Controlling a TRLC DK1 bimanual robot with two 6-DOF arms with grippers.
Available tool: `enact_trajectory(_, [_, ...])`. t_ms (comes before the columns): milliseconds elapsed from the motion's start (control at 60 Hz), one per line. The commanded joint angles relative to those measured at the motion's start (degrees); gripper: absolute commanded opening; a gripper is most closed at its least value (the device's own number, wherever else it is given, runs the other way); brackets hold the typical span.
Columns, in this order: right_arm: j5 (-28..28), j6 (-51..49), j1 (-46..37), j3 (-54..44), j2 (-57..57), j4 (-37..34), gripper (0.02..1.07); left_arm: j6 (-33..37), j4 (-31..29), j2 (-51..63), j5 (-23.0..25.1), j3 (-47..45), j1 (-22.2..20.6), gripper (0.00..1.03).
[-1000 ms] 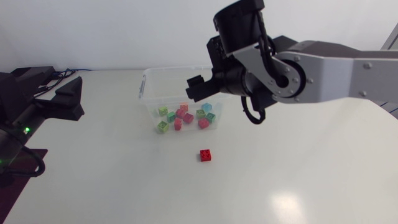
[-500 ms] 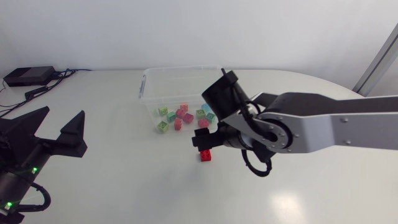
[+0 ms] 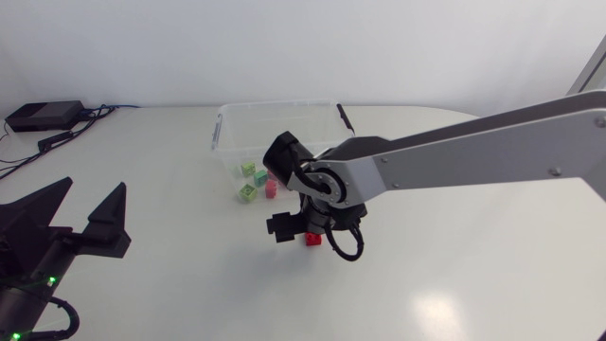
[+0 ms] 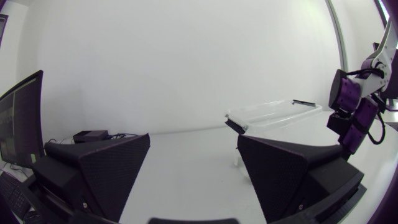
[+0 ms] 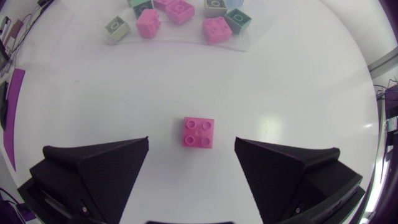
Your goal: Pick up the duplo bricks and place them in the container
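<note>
A lone red duplo brick lies on the white table in front of the clear container; in the right wrist view this brick sits on the table below and between the fingers. My right gripper hangs directly over it, open, with both fingers apart from the brick. Several green, pink and blue bricks lie inside the container just ahead of it. My left gripper rests open and empty at the table's left, pointing level toward the back wall.
A black box with cables sits at the table's far left corner. In the left wrist view my right arm shows beside the container. White table stretches right of the brick.
My right arm swung from above the container forward and down over the red brick. The left gripper shifted lower at the left edge. Both stayed open.
</note>
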Motion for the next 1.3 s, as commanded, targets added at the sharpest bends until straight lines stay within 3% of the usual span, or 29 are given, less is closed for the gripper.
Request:
enact_trajectory(0, [-1.75, 1.88, -0.82, 2.74, 3.15, -2.35, 1.02, -1.69, -0.87, -2.98, -0.32, -2.53, 0.18, 0.98])
enact_trajectory(167, [-5.88, 1.53, -3.02, 5.46, 7.19, -5.52, 0.99, -1.69, -5.79, -14.14, -0.32, -5.08, 0.44, 0.98])
enact_trajectory(300, [-6.93, 1.18, -4.25, 6.87, 9.04, -6.22, 0.96, -2.3, -6.15, -14.32, -0.32, -5.08, 0.36, 0.98])
enact_trajectory(683, [-6.84, -2.69, -5.66, 10.82, 13.08, -8.07, 0.61, -4.24, -13.35, -17.3, -0.32, -5.17, -0.26, 0.98])
enact_trajectory(733, [-6.23, -3.22, -5.66, 10.91, 13.43, -7.98, 0.5, -5.38, -13.79, -17.22, -0.24, -5.08, -0.17, 0.98])
enact_trajectory(783, [-5.88, -3.92, -5.74, 10.91, 13.79, -7.8, 0.46, -6.26, -14.85, -17.22, -0.24, -4.91, -0.43, 0.98])
enact_trajectory(1083, [-4.74, -7.09, -5.83, 6.87, 8.51, -6.57, 0.38, -6.52, -15.29, -17.22, 1.26, -4.91, 0.36, 0.98])
enact_trajectory(1283, [-0.69, -8.23, -5.22, 1.77, -3.27, -5.52, 0.38, -5.99, -14.85, -17.3, 1.26, -4.99, 4.4, 0.98])
